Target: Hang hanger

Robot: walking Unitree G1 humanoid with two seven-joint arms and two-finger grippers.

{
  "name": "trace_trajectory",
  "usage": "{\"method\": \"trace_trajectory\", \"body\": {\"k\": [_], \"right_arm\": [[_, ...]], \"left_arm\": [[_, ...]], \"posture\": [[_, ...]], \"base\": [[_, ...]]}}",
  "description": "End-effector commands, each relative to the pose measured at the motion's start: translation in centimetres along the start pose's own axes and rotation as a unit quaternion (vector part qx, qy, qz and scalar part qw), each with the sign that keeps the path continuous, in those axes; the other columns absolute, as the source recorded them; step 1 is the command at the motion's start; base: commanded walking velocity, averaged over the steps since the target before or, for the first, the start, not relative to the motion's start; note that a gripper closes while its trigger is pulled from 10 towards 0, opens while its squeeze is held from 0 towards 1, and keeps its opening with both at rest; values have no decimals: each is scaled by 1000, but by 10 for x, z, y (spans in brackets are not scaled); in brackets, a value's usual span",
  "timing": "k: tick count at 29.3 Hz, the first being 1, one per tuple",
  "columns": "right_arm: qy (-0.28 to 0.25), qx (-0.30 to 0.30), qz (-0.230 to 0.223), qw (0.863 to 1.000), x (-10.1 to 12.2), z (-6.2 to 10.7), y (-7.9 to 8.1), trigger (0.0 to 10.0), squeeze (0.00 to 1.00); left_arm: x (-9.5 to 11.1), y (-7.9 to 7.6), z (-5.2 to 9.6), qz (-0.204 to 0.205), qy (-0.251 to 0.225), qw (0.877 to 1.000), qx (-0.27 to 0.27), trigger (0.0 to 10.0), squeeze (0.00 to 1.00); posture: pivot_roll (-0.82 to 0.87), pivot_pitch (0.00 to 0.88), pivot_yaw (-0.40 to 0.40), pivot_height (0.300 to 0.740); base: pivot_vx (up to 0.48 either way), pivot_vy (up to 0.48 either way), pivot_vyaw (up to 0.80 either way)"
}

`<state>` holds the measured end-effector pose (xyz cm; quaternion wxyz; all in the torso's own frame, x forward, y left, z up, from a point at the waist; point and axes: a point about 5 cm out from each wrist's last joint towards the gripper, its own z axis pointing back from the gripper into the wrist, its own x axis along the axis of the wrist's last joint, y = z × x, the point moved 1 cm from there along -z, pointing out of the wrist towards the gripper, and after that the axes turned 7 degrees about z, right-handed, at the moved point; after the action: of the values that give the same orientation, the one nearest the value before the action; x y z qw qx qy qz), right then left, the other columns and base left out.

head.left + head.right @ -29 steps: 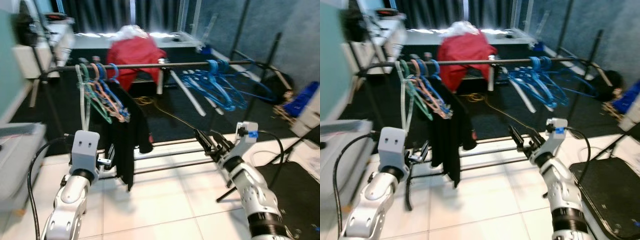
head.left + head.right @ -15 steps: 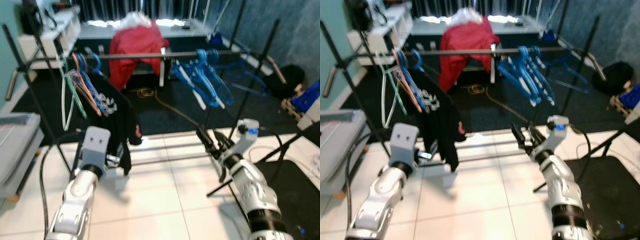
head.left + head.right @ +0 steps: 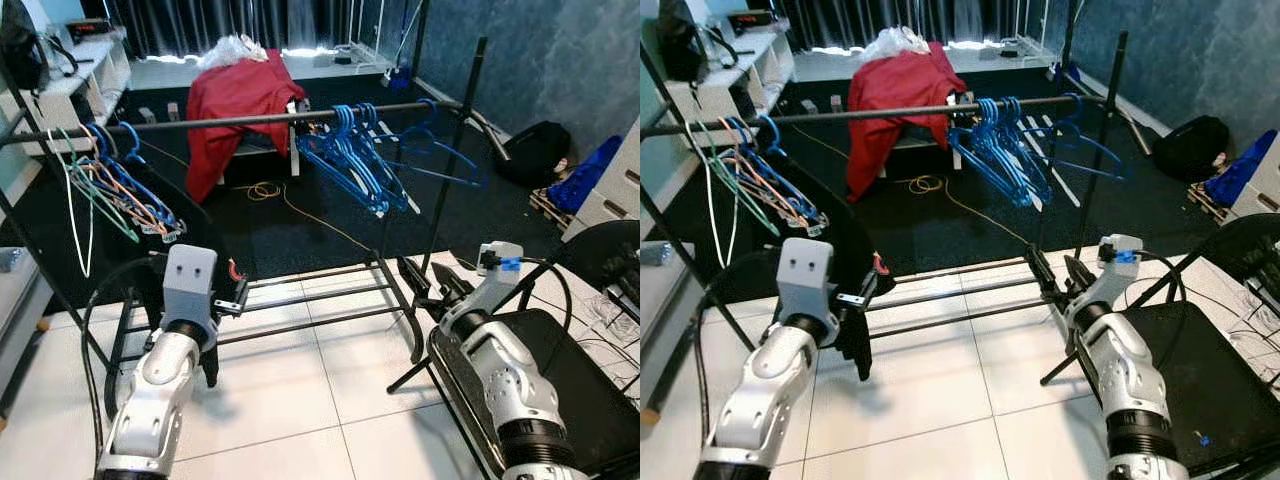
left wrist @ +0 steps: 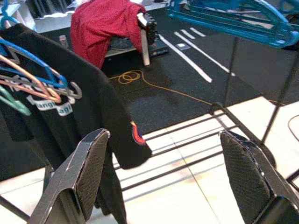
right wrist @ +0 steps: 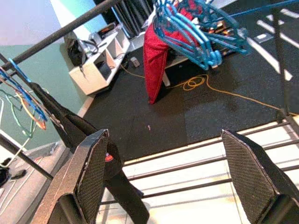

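1. Clothes rail (image 3: 250, 119) spanning the scene from far left to right, on a black frame over white tiles; long axis running left to right.
2. Red cloth (image 3: 235, 100) draped over something behind the rail, at the far middle.
3. Black garment (image 3: 845, 270) hanging low at the left end of the rail, just beyond the left gripper.
4. Bunch of blue hangers (image 3: 350, 150) right of the middle of the rail, hooks over the bar, bodies slanting down toward the near right; a second bunch of mixed-colour hangers (image 3: 110, 190) at the left end, fanned down the same way.
5. Left gripper (image 4: 168, 182) raised near the garment, fingers spread wide, holding nothing.
6. Right gripper (image 5: 173, 177) raised near the frame's right leg, fingers likewise wide apart and empty.
7. Step in hand, by judgement: no hanger held, so either hanging already done or a fresh hanger yet to be fetched; cannot tell which.
8. Next move, if fetching: closing on one hanger's neck, hook kept upright and crosswise to the bar, then lowering over a free stretch between the bunches.
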<state>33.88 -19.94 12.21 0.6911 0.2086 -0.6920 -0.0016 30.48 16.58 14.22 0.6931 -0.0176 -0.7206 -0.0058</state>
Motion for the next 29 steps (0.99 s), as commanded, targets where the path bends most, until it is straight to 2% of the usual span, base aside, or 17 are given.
{"method": "trace_trajectory", "body": {"k": [1,11,18,22,25,26,29], "right_arm": [[2,-1,-2,1000,0,-1,0,10000,0],[3,2,10,1000,0,-1,0,10000,0],[2,5,10,1000,0,-2,1,10000,0],[5,24,31,999,0,-1,5,10000,0],[5,24,31,999,0,-1,5,10000,0],[5,27,30,999,0,-1,6,10000,0],[7,23,26,999,-1,-2,6,10000,0]], "left_arm": [[2,-3,-2,4,-6,1000,-2,10000,0],[8,-26,-2,38,-18,998,-37,10000,0],[9,-30,-2,47,-18,998,-38,10000,0],[12,-39,-2,74,-21,996,-46,10000,0],[12,-39,-2,74,-21,996,-46,10000,0],[14,-43,-2,89,-23,995,-45,10000,0],[16,-45,-3,95,-25,994,-43,10000,0]], "posture": [[-62,18,-21,740],[-62,16,-22,740],[-62,15,-24,740],[-62,15,-24,740],[-62,15,-24,740],[-61,13,-25,740],[-61,13,-25,740]], "base": [[480,0,0],[480,0,0],[480,0,0],[438,0,766],[349,0,769],[0,0,769],[0,0,256]]}}
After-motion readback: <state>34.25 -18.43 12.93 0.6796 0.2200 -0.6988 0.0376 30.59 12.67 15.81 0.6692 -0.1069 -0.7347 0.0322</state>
